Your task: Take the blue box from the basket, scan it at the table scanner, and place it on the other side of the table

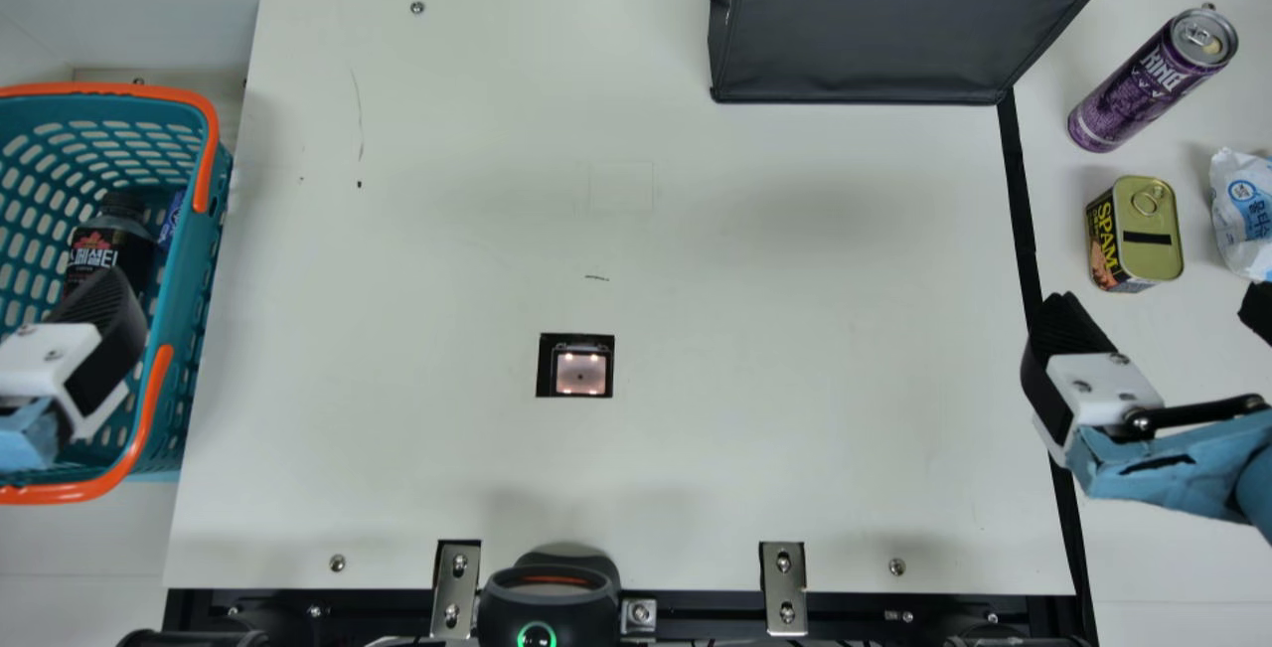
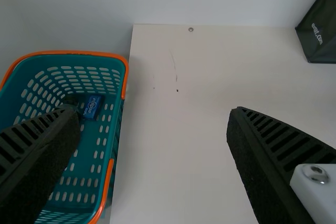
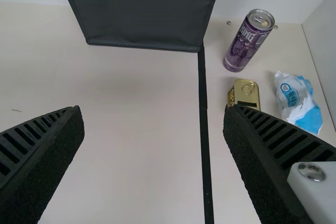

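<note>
The blue box (image 2: 92, 107) lies in the basket (image 2: 73, 52). Left gripper (image 2: 152, 116) and right gripper (image 3: 154, 113): fingers (image 2: 262, 150) spread, empty, presumably for clearance. The table scanner (image 1: 580, 372) is set into the surface (image 1: 795, 428), apparently to permit scanning mid-transfer.

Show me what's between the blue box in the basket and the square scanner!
In the main view, beside the blue box is the basket's teal side wall, then only bare tabletop up to the square scanner.
</note>
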### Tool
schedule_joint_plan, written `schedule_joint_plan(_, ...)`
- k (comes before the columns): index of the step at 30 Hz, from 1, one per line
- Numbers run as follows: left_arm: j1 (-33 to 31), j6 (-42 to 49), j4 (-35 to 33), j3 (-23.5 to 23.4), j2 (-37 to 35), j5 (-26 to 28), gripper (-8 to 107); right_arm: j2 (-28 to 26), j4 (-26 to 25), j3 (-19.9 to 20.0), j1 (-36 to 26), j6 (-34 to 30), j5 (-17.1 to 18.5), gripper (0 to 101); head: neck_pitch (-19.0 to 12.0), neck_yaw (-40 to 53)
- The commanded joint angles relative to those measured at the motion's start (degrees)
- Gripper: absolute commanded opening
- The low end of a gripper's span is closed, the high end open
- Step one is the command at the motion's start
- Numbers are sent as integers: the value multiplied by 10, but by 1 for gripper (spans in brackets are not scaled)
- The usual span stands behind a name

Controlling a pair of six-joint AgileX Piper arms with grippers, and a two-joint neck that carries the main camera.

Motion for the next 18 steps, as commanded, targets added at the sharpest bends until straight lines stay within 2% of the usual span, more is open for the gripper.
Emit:
schedule_joint_plan(1,0,0,0,0,0,0,90,0,0,0,0,0,0,95,-17,15)
schedule_joint_plan(15,0,0,0,0,0,0,90,0,0,0,0,0,0,95,-17,202)
schedule_joint_plan(18,0,0,0,0,0,0,90,0,0,0,0,0,0,95,-17,202)
